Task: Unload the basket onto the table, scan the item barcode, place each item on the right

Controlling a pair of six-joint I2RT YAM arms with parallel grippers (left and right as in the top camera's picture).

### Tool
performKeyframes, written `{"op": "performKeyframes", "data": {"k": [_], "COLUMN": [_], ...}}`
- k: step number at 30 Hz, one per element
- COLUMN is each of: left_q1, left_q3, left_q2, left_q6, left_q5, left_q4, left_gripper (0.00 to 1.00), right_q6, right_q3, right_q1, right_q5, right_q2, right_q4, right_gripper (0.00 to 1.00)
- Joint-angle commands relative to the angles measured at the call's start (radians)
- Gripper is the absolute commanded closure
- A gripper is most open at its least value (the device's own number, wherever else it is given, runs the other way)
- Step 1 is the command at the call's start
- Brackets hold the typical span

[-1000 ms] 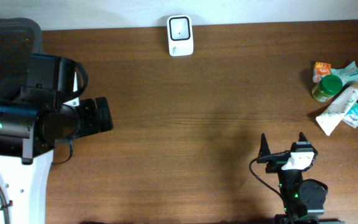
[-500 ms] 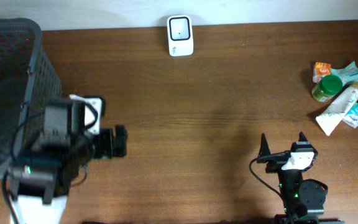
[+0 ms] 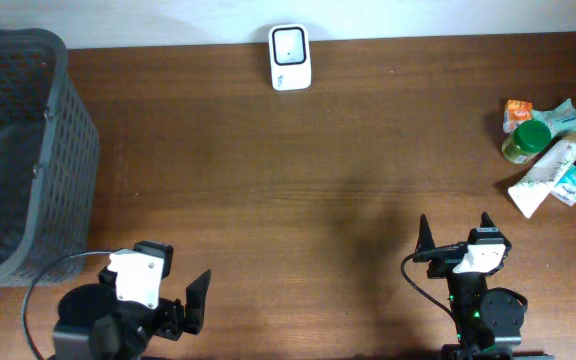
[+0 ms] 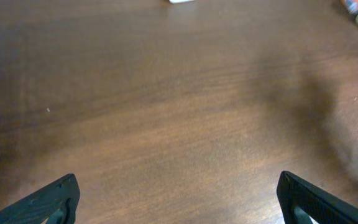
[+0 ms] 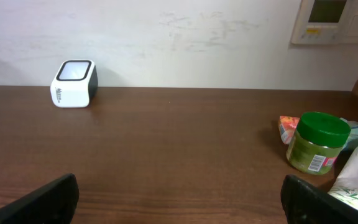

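The white barcode scanner (image 3: pixel 290 57) stands at the table's far edge, seen at the left of the right wrist view as the scanner (image 5: pixel 74 83). The items lie in a pile at the far right: a green-lidded jar (image 3: pixel 524 140) (image 5: pixel 316 143), a white tube (image 3: pixel 545 174), an orange packet (image 3: pixel 517 110) and small sachets. My left gripper (image 3: pixel 181 280) (image 4: pixel 178 183) is at the front left, open over bare wood. My right gripper (image 3: pixel 455 228) (image 5: pixel 180 183) is at the front right, open and empty, well short of the pile.
A dark mesh basket (image 3: pixel 68 170) fills the left back corner of the brown wooden table (image 3: pixel 298 180). A wall runs behind the table's far edge, with a control panel (image 5: pixel 331 18) on it.
The left arm has swung from over the basket down to the table's front left, uncovering the basket. The right arm has not moved.
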Motion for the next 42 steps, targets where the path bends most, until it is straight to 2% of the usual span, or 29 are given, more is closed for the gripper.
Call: {"op": "performKeyframes", "data": {"k": [1, 6, 10, 15, 20, 29, 33, 36, 42], "left_q1": [0.003, 0.060, 0.105, 0.170, 0.180, 0.179, 0.179, 0.179, 0.179], "left_q3": [-0.086, -0.301, -0.448, -0.607, -0.691, -0.836, -0.844, -0.844, -0.844], "left_q2": [-0.008, -0.169, -0.291, -0.434, -0.433, -0.433, -0.433, -0.433, -0.433], "left_q6": [-0.029, -0.042, -0.042, -0.042, -0.042, -0.042, -0.046, -0.125, -0.124], "left_q5": [0.014, 0.046, 0.055, -0.027, -0.028, -0.027, -0.043, -0.100, -0.117], "left_q4": [0.084, 0.301, 0.413, 0.570, 0.797, 1.072, 1.078, 1.003, 0.984], "left_gripper": [0.01, 0.01, 0.01, 0.01, 0.01, 0.01, 0.01, 0.01, 0.01], "right_q6": [-0.004, -0.004, -0.004, -0.004, -0.004, -0.004, -0.004, -0.004, -0.004], "right_q3": [-0.009, -0.008, -0.008, -0.009, -0.009, -0.009, -0.009, -0.008, -0.009], "right_q1": [-0.006, -0.006, -0.006, -0.006, -0.006, -0.006, -0.006, -0.006, -0.006], "right_q5": [0.006, 0.006, 0.006, 0.006, 0.006, 0.006, 0.006, 0.006, 0.006], "right_q2": [-0.009, -0.009, -0.009, -0.009, -0.009, -0.009, -0.009, -0.009, -0.009], "right_q4": [-0.002, -0.002, -0.002, -0.002, -0.002, -0.002, -0.002, -0.002, -0.002], "right_gripper": [0.01, 0.01, 0.01, 0.01, 0.01, 0.02, 0.01, 0.01, 0.02]}}
